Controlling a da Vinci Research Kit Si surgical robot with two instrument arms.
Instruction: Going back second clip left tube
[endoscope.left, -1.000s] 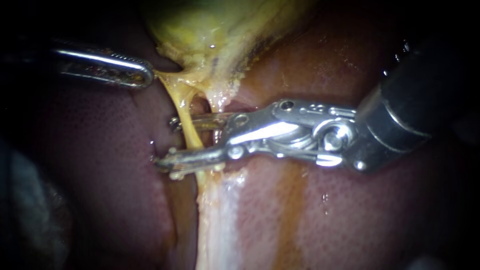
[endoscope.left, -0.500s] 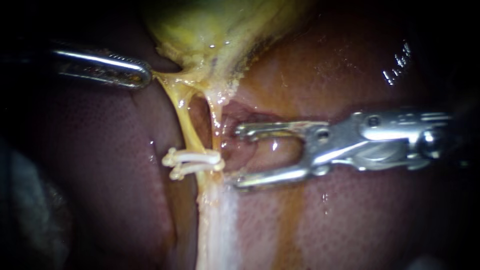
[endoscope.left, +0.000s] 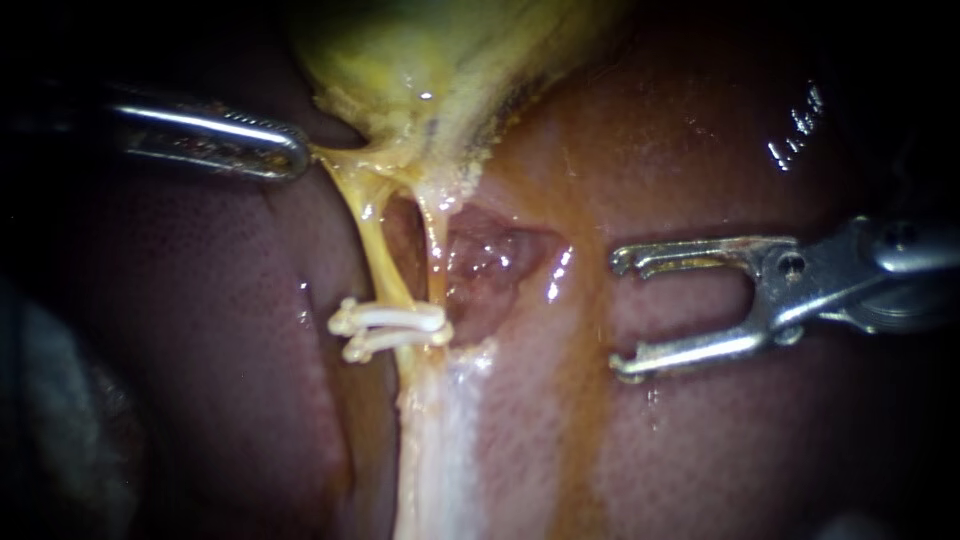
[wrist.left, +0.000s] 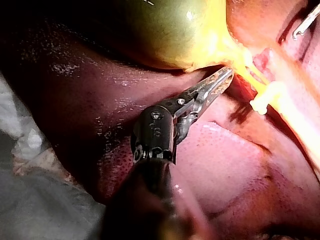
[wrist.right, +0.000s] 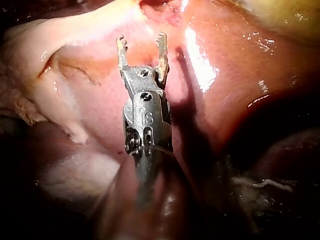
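Right instrument (endoscope.left: 617, 315), jaws wide & empty, w/ two clips (endoscope.left: 392, 328) on left tube (endoscope.left: 372, 245) well ahead: back out straight (my judgement), off liver (endoscope.left: 700, 440), while left instrument (endoscope.left: 298, 150) grips gallbladder (endoscope.left: 430, 50).

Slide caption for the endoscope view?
Right instrument, jaws open, apart from white clips on left tube; left instrument grips gallbladder.

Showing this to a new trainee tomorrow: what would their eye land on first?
Likely the white clips across the yellow tube at the endoscope view's centre, under the yellow-green gallbladder. Next, the shiny right instrument, open and empty, over the liver to their right.
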